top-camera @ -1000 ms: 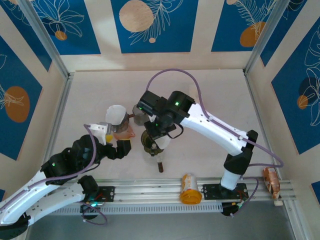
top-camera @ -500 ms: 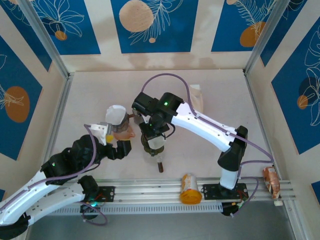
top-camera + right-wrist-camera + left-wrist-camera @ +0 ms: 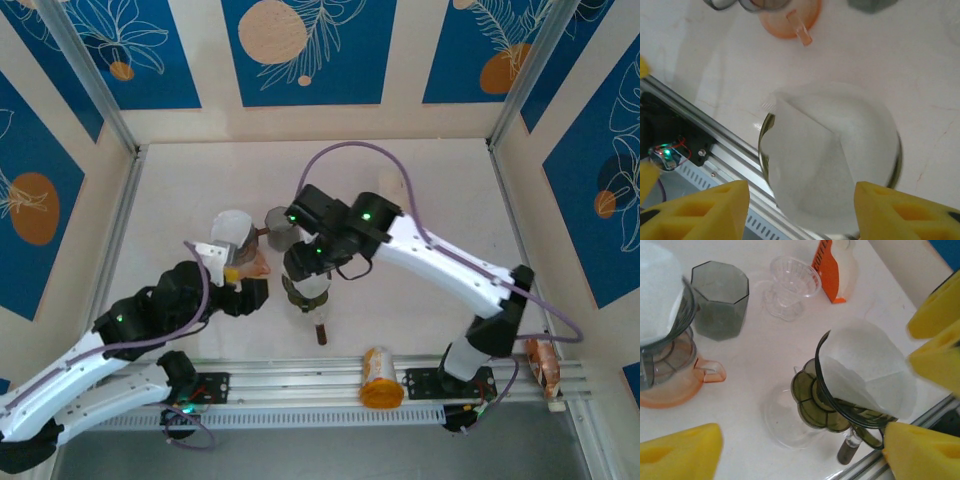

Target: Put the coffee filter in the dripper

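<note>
Nearest, on the rail point(image 3: 300, 385) along the worktop's point(image 3: 170, 200) front edge: orange tub point(image 3: 378, 377) lying on its side, packet point(image 3: 543, 362) at the far right end.

Just beyond, on the white surface, a clear glass pot point(image 3: 782, 422) carrying the olive dripper point(image 3: 812, 400), with a dark stub point(image 3: 845, 454) poking back toward the rail. Inside the dripper, the filter point(image 3: 867, 372): a white paper cone, seated in the mouth but askew, one side standing well above the rim.

Directly above it, right jaws parted, yellow pads point(image 3: 695, 210) on either side of the paper, gripping nothing. Seemingly clear of the filter, though too blurred at the edges to be sure.

From the dripper's left, left jaws wide open and empty, pads point(image 3: 682, 452) framing the dripper and glass pot ahead of them.

Close beside the dripper on its left, an orange pot point(image 3: 675, 390) with its handle turned toward the dripper. On top, a second dripper point(image 3: 670, 340) lined with a spare filter point(image 3: 655, 290), also white.

Farther back, a grey faceted cup point(image 3: 720, 300), upright. Next to it but apart, a small clear dripper point(image 3: 790, 285) standing on its own base.

Farthest, just beside the clear dripper, an orange-and-white box point(image 3: 832, 262), upright.
</note>
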